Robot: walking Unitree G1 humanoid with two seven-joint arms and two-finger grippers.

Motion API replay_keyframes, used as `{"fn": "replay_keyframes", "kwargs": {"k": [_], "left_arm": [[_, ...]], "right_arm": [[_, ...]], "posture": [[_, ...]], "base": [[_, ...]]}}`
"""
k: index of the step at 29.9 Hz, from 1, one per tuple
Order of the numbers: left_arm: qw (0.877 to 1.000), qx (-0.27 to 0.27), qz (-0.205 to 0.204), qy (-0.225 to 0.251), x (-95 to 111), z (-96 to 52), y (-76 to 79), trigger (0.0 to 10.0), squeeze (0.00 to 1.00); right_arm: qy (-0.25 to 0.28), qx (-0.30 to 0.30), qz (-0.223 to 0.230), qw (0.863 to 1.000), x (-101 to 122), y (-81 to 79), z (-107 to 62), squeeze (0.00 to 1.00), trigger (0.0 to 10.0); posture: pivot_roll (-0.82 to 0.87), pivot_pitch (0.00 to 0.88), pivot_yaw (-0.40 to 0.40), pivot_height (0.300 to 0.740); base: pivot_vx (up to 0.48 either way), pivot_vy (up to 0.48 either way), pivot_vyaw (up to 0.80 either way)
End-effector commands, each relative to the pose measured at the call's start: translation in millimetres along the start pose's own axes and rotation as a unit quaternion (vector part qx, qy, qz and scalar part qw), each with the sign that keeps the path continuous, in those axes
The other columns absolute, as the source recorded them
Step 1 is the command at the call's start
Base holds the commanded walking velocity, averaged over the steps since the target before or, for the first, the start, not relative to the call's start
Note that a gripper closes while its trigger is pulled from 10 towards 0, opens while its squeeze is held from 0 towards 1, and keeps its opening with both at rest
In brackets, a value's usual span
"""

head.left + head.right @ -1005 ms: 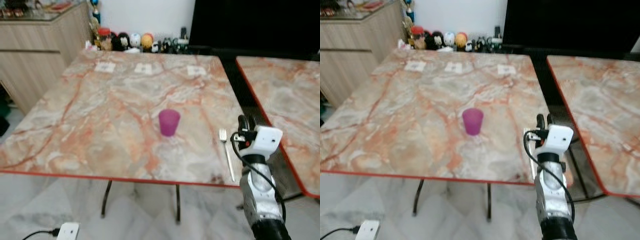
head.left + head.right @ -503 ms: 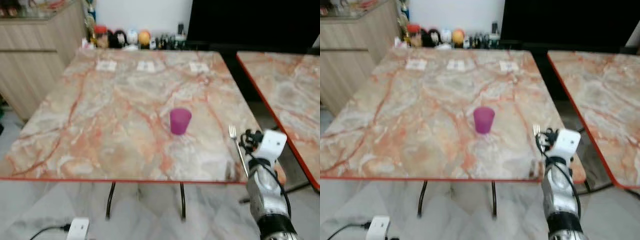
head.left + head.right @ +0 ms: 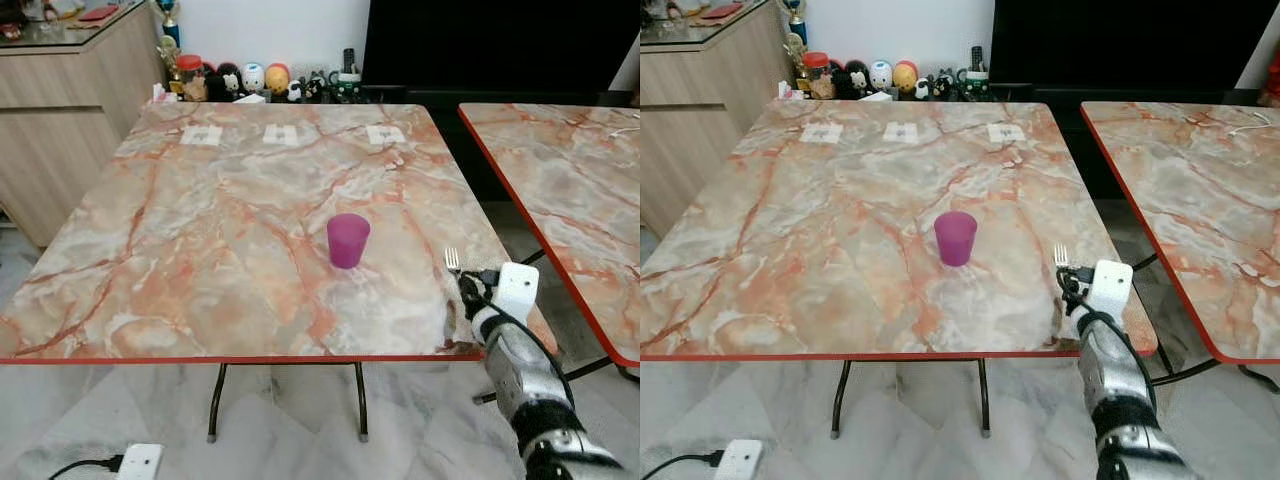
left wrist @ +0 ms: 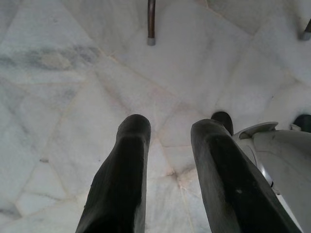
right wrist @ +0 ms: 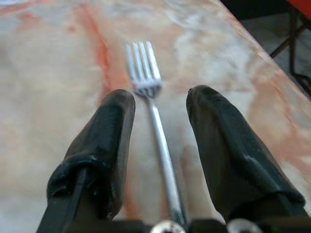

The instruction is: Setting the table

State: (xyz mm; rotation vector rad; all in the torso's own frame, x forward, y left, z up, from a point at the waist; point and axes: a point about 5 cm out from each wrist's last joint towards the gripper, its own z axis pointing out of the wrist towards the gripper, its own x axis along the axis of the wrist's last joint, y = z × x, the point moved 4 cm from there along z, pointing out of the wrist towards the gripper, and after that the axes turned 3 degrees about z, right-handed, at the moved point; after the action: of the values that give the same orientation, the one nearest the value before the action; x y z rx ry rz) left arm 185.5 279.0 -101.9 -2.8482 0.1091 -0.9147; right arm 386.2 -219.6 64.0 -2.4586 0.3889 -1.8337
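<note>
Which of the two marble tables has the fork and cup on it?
The left table: it holds the purple cup and fork, with the right end effector over it.

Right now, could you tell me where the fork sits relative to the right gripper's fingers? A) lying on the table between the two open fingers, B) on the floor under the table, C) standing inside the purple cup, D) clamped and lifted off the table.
A: the fork lies flat on the marble table, between the spread fingers of the right gripper.

Even, bright room light falls on my table (image 3: 200, 250), both eye views sharp, while the fork (image 5: 146, 73) goes soft toward twelve o'clock past my fingers (image 5: 104, 141).
</note>
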Motion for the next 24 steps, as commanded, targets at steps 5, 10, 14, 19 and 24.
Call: {"fn": "replay_keyframes", "kwargs": {"k": [5, 10, 14, 19, 24], "left_arm": [[1.0, -0.008, -0.002, -0.001, -0.1, 2.2, 11.7, 10.0, 0.0], [1.0, -0.015, 0.0, 0.0, 3.8, 5.3, 24.8, 10.0, 0.0], [1.0, -0.016, 0.001, 0.0, 3.9, 5.6, 26.7, 10.0, 0.0], [1.0, -0.013, 0.001, -0.002, 1.3, 4.2, 21.6, 10.0, 0.0], [1.0, -0.004, 0.0, -0.006, -4.7, 0.1, 5.4, 10.0, 0.0]], "right_arm": [[-0.003, -0.008, 0.006, 1.0, 11.0, 6.3, 4.8, 0.0, 10.0], [-0.015, -0.011, 0.004, 1.0, 13.3, 6.0, 7.8, 0.0, 10.0], [-0.029, -0.012, 0.008, 0.999, 8.6, 6.8, 7.9, 0.0, 10.0], [-0.042, -0.01, 0.001, 0.999, 6.4, 5.8, 8.9, 0.0, 10.0], [-0.032, -0.017, -0.003, 0.999, 14.6, 6.9, 10.7, 0.0, 10.0]], "posture": [[0.13, 0.007, -0.031, 0.74], [0.13, 0.008, -0.026, 0.74], [0.13, 0.009, -0.027, 0.74], [0.14, 0.018, -0.026, 0.74], [0.15, 0.023, -0.025, 0.74]], "base": [[0.0, 0.0, 0.0], [0.0, 0.0, 0.0], [0.0, 0.0, 0.0], [0.0, 0.0, 0.0], [0.0, 0.0, 0.0]]}}
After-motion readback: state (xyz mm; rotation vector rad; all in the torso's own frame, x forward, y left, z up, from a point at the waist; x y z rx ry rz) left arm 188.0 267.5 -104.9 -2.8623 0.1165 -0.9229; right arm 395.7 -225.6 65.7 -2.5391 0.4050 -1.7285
